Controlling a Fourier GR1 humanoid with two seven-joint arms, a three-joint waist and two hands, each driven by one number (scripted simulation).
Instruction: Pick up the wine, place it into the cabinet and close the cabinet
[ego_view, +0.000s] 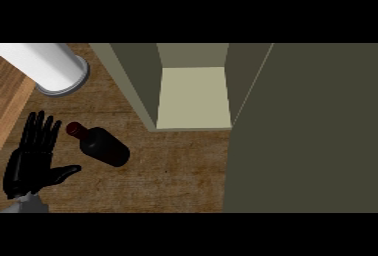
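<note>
Head view: wine bottle (102, 145) standing upright on the wooden counter (177, 175), just near-left of the cabinet (193, 95). Cabinet standing open, pale shelf visible inside, door (303, 130) swung out and filling the right side. Left hand (33, 160) at the left edge, fingers straight and spread, thumb out, holding nothing, just left of the bottle without touching. White cylinder (48, 67) at far left. Right hand out of view.
</note>
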